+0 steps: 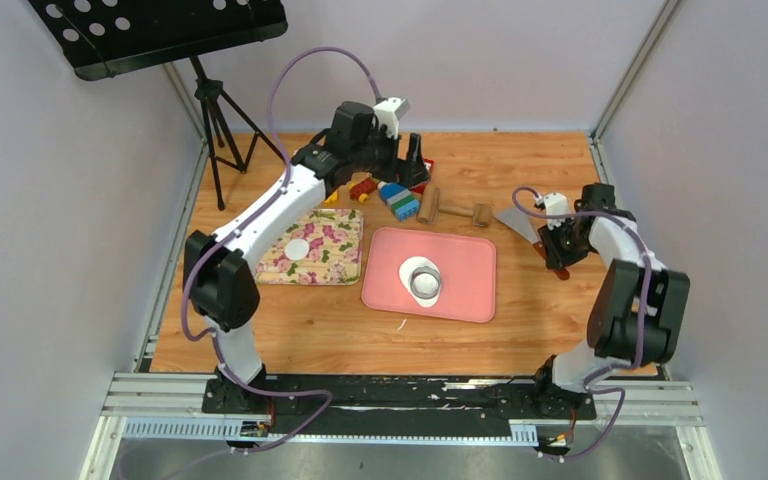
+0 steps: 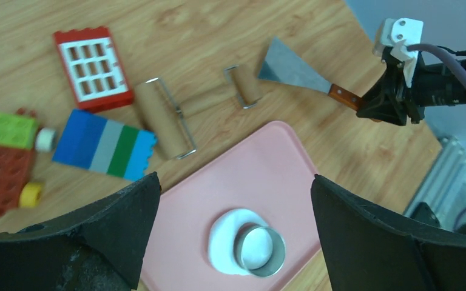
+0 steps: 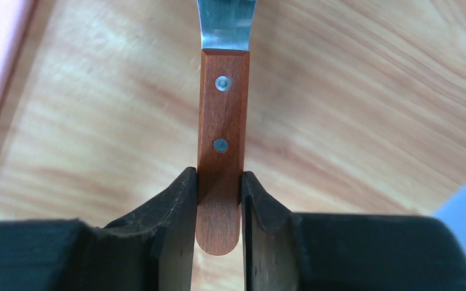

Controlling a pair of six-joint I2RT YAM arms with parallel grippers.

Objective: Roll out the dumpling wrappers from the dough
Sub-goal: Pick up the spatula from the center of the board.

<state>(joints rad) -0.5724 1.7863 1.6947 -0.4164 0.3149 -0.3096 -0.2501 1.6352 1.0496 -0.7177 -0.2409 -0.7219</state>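
Right gripper [image 3: 218, 177] pinches the scraper [image 3: 222, 109] handle; left gripper [image 2: 233, 185] stands spread wide.

Desk [image 1: 340, 335]: orange-brown wood grain. Tray [image 1: 465, 260]: plain pink. Dough [image 2: 221, 233]: matte white. Ring [image 2: 264, 270]: shiny silver. Mat [image 1: 335, 240]: cream, magenta flowers, green leaves. The wrapper [image 1: 297, 249] on it is white. Window block [image 2: 91, 70]: red with a white grid. Striped block [image 2: 104, 144]: blue, grey, green, blue. Small block [image 2: 11, 129]: lime green. Rolling pin [image 2: 161, 127]: tan wood. Scraper [image 3: 221, 121]: silver blade, red-brown handle, two steel rivets. Left claw [image 2: 233, 182] and right claw [image 3: 218, 182]: black.
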